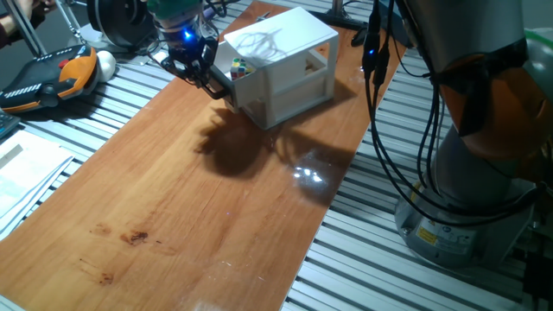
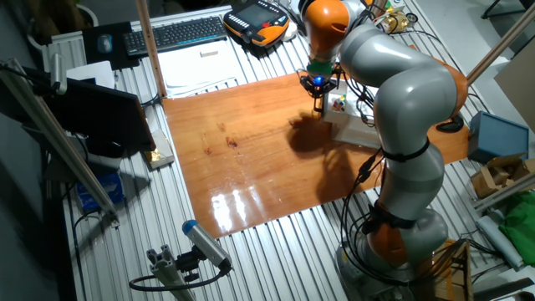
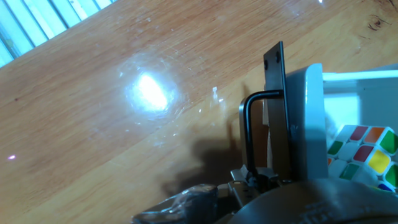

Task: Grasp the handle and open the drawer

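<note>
Pincer point(image 1: 210, 79) sits at the front of the drawer point(image 1: 239, 76), at the near-left face of the white box point(image 1: 289, 65) on the wooden bench point(image 1: 207, 199). Hand view: the handle point(image 3: 249, 127) is a thin black U-shaped bar standing off the drawer's front panel, one end running down into the pincer's metal parts at the bottom edge. The fingertips are cropped there, so I cannot tell whether it is clamped on the bar or parted around it.

Drawer appears partly out of the box; a multicoloured puzzle cube point(image 3: 364, 152) lies inside.

Handling, judged: bar looks rigid, smooth and narrow, so slip is possible; best hold is mid-span, pads squarely across it. Drawer looks light, thin-walled plastic. The box seems light too and may slide along the bench if the pull is not straight along the drawer's travel.
</note>
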Robot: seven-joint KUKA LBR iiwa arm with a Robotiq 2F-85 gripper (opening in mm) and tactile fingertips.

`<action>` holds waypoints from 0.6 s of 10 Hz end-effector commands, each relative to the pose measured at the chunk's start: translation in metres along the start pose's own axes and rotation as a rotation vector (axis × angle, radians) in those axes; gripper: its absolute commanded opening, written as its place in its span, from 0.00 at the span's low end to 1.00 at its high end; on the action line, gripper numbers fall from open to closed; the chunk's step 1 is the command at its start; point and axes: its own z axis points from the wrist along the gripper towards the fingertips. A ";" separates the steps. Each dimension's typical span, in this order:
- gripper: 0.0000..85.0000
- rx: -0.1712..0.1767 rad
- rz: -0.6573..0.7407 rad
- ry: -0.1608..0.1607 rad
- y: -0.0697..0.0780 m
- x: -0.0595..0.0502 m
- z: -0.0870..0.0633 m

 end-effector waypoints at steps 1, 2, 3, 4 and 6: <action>0.01 0.000 -0.001 0.000 0.001 0.000 -0.001; 0.01 0.000 -0.001 0.000 0.002 0.001 -0.001; 0.01 0.001 -0.001 0.001 0.003 0.001 -0.001; 0.01 0.001 -0.002 0.001 0.003 0.001 -0.001; 0.01 0.001 -0.004 0.001 0.005 0.002 -0.001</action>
